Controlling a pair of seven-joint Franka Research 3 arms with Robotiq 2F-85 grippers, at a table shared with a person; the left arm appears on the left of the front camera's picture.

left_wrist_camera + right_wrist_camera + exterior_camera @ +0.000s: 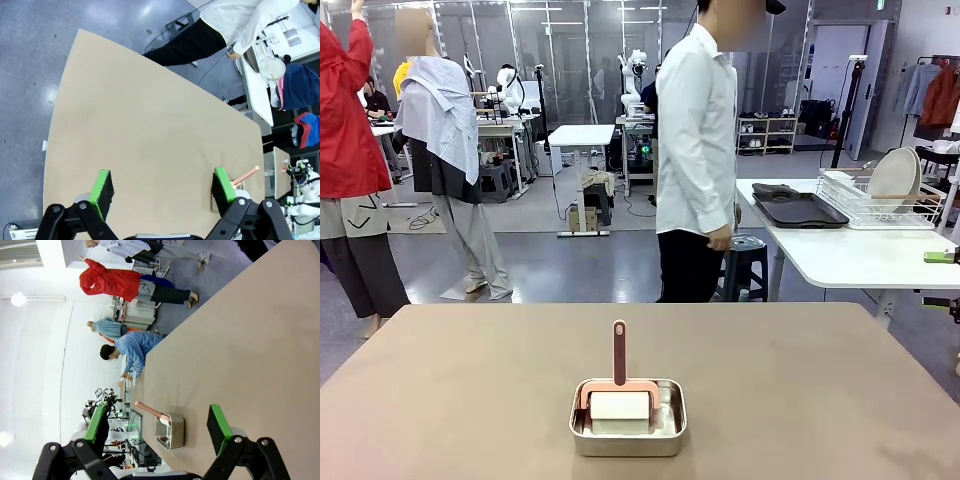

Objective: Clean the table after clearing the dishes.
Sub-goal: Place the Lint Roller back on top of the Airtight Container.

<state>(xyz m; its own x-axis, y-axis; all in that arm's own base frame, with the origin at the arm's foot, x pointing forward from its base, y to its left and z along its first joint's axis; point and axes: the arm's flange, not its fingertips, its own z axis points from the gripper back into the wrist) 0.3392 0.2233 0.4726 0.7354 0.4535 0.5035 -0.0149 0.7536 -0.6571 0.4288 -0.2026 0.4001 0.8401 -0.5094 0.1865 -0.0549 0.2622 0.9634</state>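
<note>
Nearby, a steel tray (628,432) holding perhaps a brush (619,385) sits on the table (800,380); both fingers wide.

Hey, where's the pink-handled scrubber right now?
In the front view, the scrubber stands in the steel tray on the near middle of the table, handle upright; the person stands beyond the far edge.

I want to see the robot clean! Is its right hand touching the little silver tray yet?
Apart. In the right wrist view the open right end effector hangs above the table, with bare tabletop between its fingers and the steel tray.
</note>
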